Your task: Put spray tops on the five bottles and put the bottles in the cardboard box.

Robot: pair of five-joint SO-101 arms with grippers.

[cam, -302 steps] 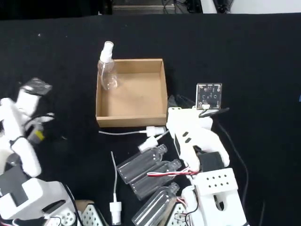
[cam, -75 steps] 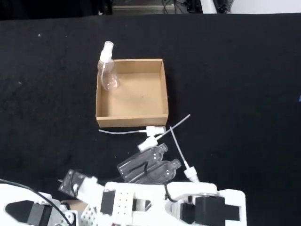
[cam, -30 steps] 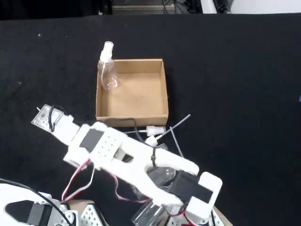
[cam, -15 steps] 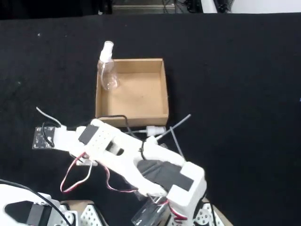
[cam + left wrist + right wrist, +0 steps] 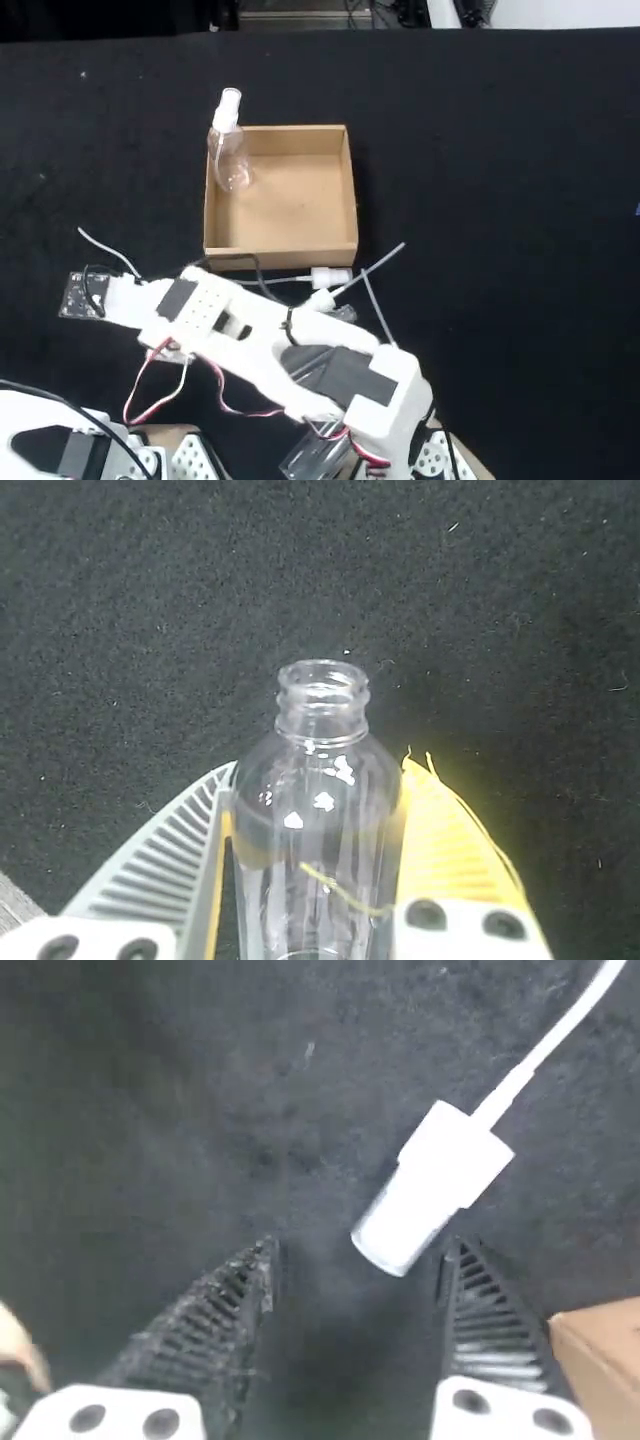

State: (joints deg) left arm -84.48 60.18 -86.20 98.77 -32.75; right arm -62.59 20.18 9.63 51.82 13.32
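While the left gripper [image 5: 320, 770] clamps a clear open-necked bottle [image 5: 322, 705], the right gripper [image 5: 362, 1250] gapes over a spray top [image 5: 432, 1188].

A robotics lab bench, with a home-built rig set up on it.

A black cloth [image 5: 500, 150] is spread flat under the right gripper [image 5: 362, 1252], as on a test table. Behind that gripper, the white printed arm [image 5: 270, 345] carries a bare circuit board [image 5: 80, 293] at its wrist. Loose red and white wires [image 5: 150, 375] loop off its side. Perforated white mounting plates [image 5: 190, 455] sit by the arm's base, and dark cables [image 5: 375, 12] lie past the cloth's far edge, well apart from the gripper.
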